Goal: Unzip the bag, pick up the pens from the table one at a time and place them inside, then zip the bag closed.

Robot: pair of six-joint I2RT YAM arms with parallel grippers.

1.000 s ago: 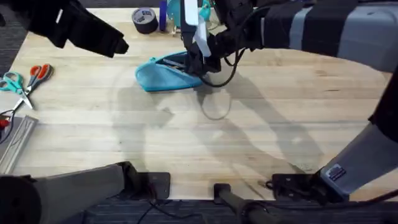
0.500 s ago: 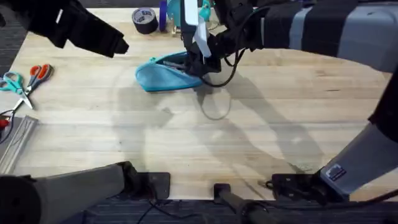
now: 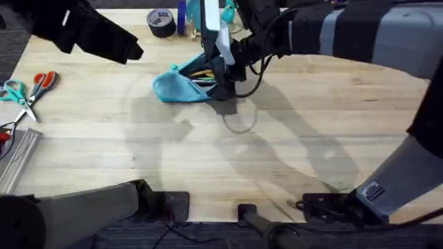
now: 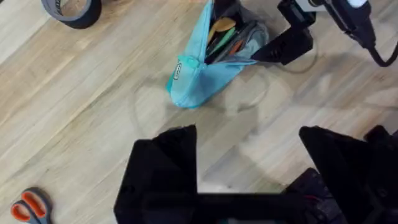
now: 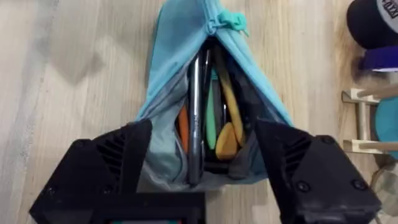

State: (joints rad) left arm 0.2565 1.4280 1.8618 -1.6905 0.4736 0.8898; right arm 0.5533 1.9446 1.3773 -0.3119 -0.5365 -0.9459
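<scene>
The bag (image 5: 186, 118) is lying unzipped at the back of the table (image 3: 277, 159). A silver pen (image 5: 195, 112) is seen inside; the black one probably too. Both grippers are spread apart and empty. Zipping is left.

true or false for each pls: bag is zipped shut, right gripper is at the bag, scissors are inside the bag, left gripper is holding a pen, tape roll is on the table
1. The bag is zipped shut. False: its top gapes open, with a silver-grey pen and other items showing inside.
2. The right gripper is at the bag. True: its open fingers straddle the open end.
3. The scissors are inside the bag. False: they lie on the table near its left edge, well away from the bag.
4. The left gripper is holding a pen. False: it is open and empty, above the table.
5. A tape roll sits on the table. True: at the far edge, beyond the bag.
</scene>
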